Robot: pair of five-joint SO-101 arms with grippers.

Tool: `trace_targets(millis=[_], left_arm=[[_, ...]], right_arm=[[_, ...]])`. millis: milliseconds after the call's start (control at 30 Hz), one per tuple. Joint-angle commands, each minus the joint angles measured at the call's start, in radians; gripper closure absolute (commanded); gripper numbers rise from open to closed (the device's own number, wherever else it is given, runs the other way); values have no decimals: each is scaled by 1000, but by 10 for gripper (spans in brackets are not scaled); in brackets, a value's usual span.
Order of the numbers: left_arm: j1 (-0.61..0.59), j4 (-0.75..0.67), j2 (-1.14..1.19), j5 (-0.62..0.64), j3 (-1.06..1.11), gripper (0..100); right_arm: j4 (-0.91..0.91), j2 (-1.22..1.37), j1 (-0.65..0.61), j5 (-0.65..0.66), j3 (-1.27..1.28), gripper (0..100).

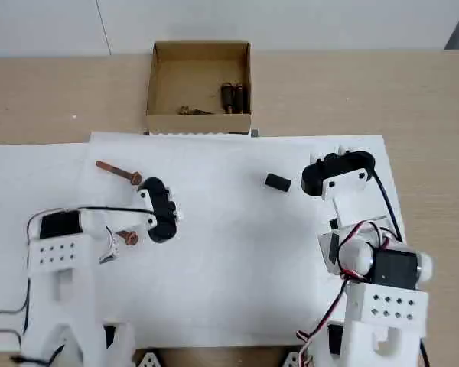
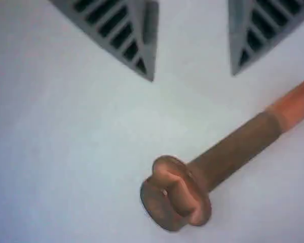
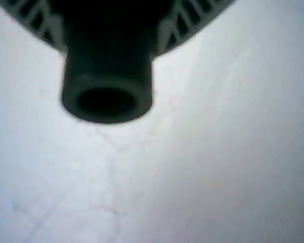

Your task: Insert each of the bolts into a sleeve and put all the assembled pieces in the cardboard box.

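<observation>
Left claw [image 2: 192,71] spread wide, nothing held; bare paper is seen between its fingers. Bolt [image 2: 213,167] is laid flat just outside that gap, head toward the lower frame edge. If the claw were closed as placed, only air would be caught, or the round shank nudged and rolled. Right claw [image 3: 109,28] is judged closed on the black sleeve [image 3: 107,86], centre right of the high view; alignment could be spoiled by a slipping hold. Cardboard box [image 1: 201,122] at top centre.
</observation>
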Motion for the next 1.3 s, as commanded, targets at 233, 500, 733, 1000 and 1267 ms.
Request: trace_targets(millis=[233,500,733,1000,1267], left_arm=[[-3,57,292,-255,-285,903],[23,91,434,-267,-375,903],[31,92,511,-276,-400,903],[29,91,568,-278,-398,903],[41,83,615,-311,-401,906]], right_arm=[[-21,-7,7,11,-5,995],[-21,-7,7,11,-5,995],[-21,-7,7,9,-5,995],[-21,-7,7,8,-5,995],[-21,-7,5,6,-5,995]])
